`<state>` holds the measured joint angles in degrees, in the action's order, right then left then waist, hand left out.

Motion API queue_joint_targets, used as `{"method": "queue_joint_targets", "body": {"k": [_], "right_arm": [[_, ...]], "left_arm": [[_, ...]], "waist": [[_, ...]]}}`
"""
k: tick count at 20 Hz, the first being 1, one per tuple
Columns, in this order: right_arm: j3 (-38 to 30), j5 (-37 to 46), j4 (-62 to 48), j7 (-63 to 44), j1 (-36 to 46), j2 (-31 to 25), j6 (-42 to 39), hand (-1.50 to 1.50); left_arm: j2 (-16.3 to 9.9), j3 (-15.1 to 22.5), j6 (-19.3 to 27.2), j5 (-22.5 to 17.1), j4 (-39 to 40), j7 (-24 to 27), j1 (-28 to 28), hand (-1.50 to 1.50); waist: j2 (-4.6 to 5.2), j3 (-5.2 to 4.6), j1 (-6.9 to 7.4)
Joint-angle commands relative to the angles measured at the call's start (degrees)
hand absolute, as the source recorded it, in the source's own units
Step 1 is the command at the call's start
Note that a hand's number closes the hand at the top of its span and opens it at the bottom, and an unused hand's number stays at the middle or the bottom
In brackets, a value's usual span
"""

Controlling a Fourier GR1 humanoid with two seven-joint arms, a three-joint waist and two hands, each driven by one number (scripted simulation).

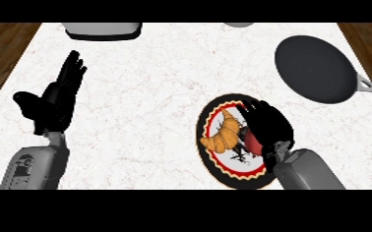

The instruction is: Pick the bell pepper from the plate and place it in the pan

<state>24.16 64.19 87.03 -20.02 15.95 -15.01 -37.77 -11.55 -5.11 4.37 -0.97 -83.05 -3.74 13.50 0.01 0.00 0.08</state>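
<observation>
So the right robot hand [267,125] is down over the right side of the plate [218,105], fingers curled around the red bell pepper [254,142], which mostly hides under it; only a red sliver shows, so I can't tell its long axis. The pepper's on the plate, just right of a croissant [226,135]. The pan [316,69] sits far and right of that hand, well apart, handle poking off right. So the carry goes up-right, I'd guess. The left robot hand [54,98] rests spread, fingers up, way over on the tabletop's [160,78] left.
</observation>
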Motion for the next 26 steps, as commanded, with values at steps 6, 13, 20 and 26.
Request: {"method": "queue_joint_targets", "body": {"k": [6, 13, 20, 26], "right_arm": [[0.0, 2.6, -4.0, 4.6, -2.3, 1.9, 1.4, 1.5], [-0.3, 3.8, -2.4, 13.4, -0.7, -3.3, -0.3, 1.5], [-5.5, 1.6, -7.3, 1.8, -0.2, 14.2, 4.0, 1.5], [1.4, -8.8, -2.0, -14.6, 0.2, 14.9, 18.7, 1.5]], "left_arm": [[-1.7, -2.6, -2.9, -1.4, -1.2, -2.0, 0.1, 0.0], [1.6, 0.4, -0.6, 1.4, -3.5, -2.5, -1.4, 0.0], [0.6, -1.3, -1.1, 0.5, -3.5, -2.8, -0.2, 0.0], [0.2, -1.3, -1.3, 1.0, -2.9, -2.4, 0.2, 0.0]], "waist": [[-0.03, 0.0, -0.04], [-0.06, 0.0, -0.13], [0.02, 0.02, 0.07], [-0.08, 0.02, 0.3]]}}
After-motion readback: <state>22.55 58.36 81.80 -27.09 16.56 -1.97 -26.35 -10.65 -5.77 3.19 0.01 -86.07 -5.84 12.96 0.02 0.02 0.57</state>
